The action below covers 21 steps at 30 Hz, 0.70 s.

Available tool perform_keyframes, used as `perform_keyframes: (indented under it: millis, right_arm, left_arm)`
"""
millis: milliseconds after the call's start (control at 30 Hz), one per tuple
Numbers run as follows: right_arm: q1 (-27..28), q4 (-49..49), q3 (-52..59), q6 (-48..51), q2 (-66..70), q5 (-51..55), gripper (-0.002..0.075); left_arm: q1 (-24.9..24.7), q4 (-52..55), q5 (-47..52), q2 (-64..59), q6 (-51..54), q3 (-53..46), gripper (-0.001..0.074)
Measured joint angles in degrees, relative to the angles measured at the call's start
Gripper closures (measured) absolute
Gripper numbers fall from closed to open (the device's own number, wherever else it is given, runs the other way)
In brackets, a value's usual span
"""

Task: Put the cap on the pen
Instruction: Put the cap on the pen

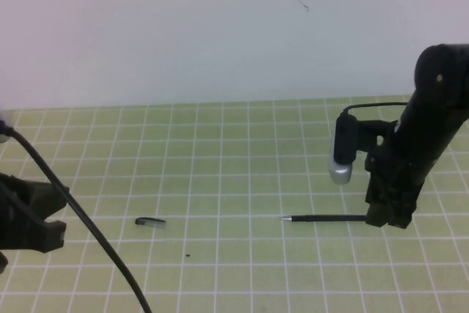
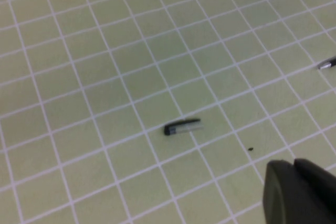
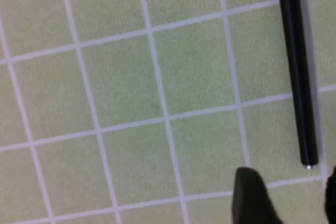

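The pen is a thin black stick lying flat on the green grid mat, with its silver tip pointing left. My right gripper stands over its blunt right end. In the right wrist view the pen ends just short of my right gripper, whose fingers are open and hold nothing. The short dark cap lies about four squares left of the pen tip. In the left wrist view the cap is apart from my left gripper, which is shut and empty. My left gripper sits at the table's left edge.
A black cable runs diagonally from the left arm across the mat's near left corner. A small dark speck lies on the mat near the cap. A white wall borders the mat at the back.
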<state>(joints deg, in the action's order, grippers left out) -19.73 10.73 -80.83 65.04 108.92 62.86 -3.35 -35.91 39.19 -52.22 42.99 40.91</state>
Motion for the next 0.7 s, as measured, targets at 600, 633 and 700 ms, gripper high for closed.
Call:
perform_keyframes:
  millis: [600, 633, 700]
  right_arm:
    - [-1.77, -6.68, 0.0, 2.76, 7.69, -8.06, 0.0312]
    - [-1.77, -6.76, -0.08, 2.65, 7.69, -8.47, 0.0312]
    - [-1.77, -6.76, -0.08, 2.69, 7.69, -8.73, 0.0317]
  left_arm:
    - [0.0, -8.5, 1.05, 0.0, 9.35, -0.1, 0.0734]
    - [0.0, -8.5, 1.05, 0.0, 9.35, -0.1, 0.0734]
    - [0.0, -8.5, 0.47, 0.0, 9.35, -0.1, 0.0734]
